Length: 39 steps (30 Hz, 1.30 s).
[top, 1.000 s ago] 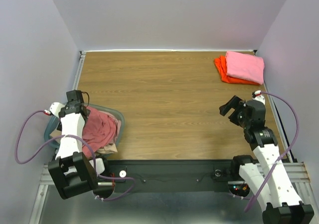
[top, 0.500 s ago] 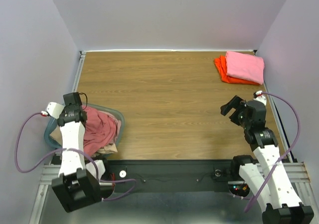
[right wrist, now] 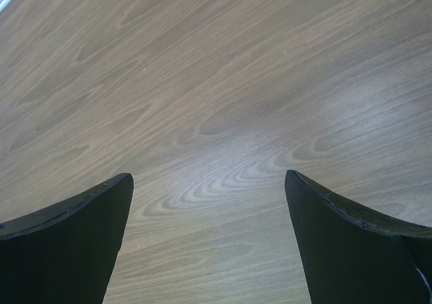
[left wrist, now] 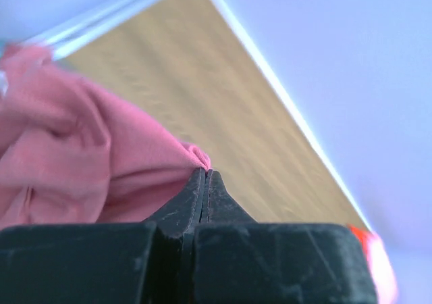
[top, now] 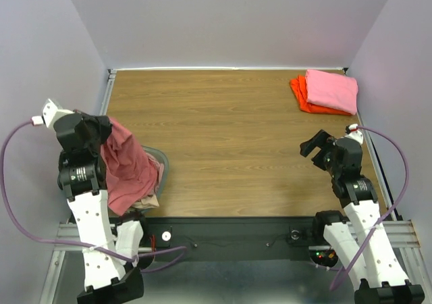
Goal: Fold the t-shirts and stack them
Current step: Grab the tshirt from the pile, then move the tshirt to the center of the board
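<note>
Lilac walls enclose a wood-grain table [top: 223, 135], with both arm bases at its near edge. At the far right corner we see two finished garments: a folded pink t-shirt [top: 332, 90] lying on a folded orange t-shirt [top: 300, 94]. At the near left, the left gripper [left wrist: 204, 177] is pinched tight on a ridge of the salmon-red t-shirt [top: 125, 169], its jaws meeting with only the cloth between them. The garment hangs from that grip, and its lower part trails into the basket [top: 160, 161] beneath. The right gripper [right wrist: 209, 182] hovers above bare wood at the right side of the table, jaws spread wide and holding nothing.

We judge the step in hand to be drawing the third garment out of the basket, before any fold is made. The next move calls for raising the cloth until its hem clears the rim, then carrying it over the open middle of the table. We expect the free gripper will be needed to take a second corner, so the fabric can be spread flat.
</note>
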Each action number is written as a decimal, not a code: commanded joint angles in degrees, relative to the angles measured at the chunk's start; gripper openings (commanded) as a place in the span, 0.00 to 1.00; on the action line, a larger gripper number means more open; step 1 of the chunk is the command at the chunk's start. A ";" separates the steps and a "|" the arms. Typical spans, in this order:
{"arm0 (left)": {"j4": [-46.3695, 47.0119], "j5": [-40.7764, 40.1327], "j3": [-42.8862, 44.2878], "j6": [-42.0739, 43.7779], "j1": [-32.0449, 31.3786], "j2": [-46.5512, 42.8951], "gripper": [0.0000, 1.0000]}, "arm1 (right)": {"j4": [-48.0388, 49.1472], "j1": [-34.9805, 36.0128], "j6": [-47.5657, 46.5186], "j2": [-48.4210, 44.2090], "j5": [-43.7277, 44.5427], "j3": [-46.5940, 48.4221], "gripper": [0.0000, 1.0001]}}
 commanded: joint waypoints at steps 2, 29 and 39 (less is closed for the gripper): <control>13.40 18.00 13.98 3.69 -2.86 4.29 0.00 | 1.24 0.21 -0.06 -0.78 1.47 0.10 1.00; 8.17 -26.87 40.50 4.66 -47.52 37.17 0.99 | -9.38 0.12 0.91 -5.35 10.79 8.01 1.00; 4.44 -22.23 19.67 0.17 -41.98 37.37 0.98 | -13.44 0.12 0.47 -3.69 10.35 9.77 1.00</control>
